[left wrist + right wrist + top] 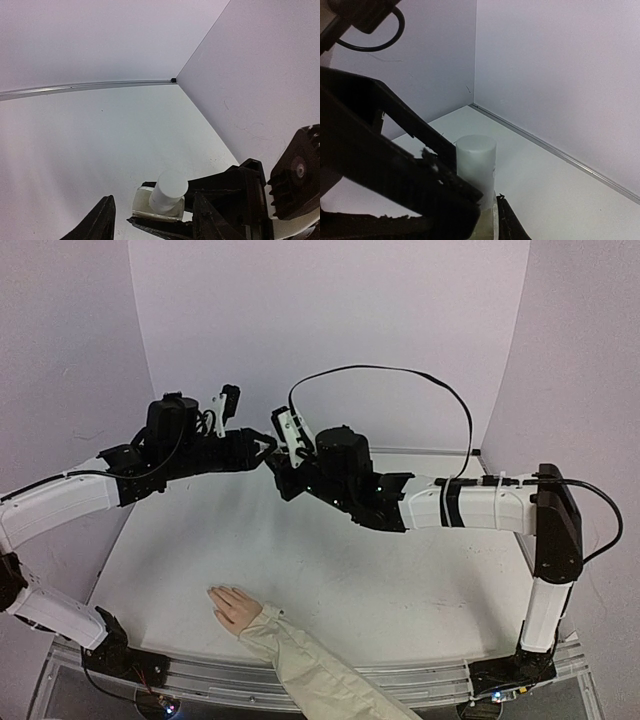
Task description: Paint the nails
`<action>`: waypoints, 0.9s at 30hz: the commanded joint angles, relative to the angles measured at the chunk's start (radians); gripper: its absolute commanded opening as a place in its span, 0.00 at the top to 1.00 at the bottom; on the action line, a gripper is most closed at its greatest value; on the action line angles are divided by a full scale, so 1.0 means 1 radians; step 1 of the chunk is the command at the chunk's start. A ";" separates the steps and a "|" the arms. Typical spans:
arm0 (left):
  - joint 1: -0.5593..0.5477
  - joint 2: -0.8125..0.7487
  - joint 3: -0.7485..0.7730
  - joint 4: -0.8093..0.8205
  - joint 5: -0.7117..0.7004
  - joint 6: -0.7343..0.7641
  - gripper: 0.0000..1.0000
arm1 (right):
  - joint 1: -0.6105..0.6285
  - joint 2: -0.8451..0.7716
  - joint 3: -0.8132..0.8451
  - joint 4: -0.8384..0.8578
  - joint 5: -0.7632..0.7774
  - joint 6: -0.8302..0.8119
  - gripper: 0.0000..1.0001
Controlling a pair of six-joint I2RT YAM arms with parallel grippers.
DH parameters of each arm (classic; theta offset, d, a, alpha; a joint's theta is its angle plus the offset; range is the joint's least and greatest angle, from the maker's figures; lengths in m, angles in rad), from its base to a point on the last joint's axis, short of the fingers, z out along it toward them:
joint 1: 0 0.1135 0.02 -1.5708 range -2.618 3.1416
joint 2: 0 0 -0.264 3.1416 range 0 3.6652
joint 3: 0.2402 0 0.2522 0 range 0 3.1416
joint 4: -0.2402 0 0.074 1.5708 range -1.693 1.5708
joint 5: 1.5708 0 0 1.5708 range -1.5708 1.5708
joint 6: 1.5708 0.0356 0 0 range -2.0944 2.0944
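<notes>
Sleeved pink hand lies nearest; beyond, right gripper clamps the bottle, left gripper spread around its cap.

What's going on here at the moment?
The right pincer grips the small white bottle by its base, raised over the far part of the table. The left pincer is open, its fingers showing either side of the bottle in its wrist view, not closed on it. The white cap is still on. The mannequin hand lies flat near the front edge, away from both arms, so no painting of the nails is under way.
</notes>
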 commanded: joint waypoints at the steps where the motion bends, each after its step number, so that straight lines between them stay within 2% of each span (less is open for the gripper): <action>1: -0.006 0.012 0.065 0.070 -0.008 0.034 0.49 | 0.010 -0.006 0.053 0.051 -0.016 -0.014 1.00; 6: -0.006 0.023 0.071 0.074 -0.017 0.037 0.55 | 0.012 -0.004 0.057 0.044 -0.022 -0.020 1.00; 12: -0.006 0.024 0.080 0.076 -0.015 0.044 0.55 | 0.013 -0.001 0.065 0.036 -0.027 -0.027 1.00; 22: -0.007 0.024 0.061 0.078 0.064 0.071 0.87 | 0.012 -0.008 0.069 0.032 -0.058 -0.019 1.00; 25: -0.007 0.015 0.033 0.083 0.185 0.126 0.94 | 0.002 -0.036 0.065 0.035 -0.155 -0.030 1.00; 27: -0.006 0.005 0.013 0.085 0.297 0.192 0.95 | -0.029 -0.070 0.053 0.037 -0.333 -0.031 1.00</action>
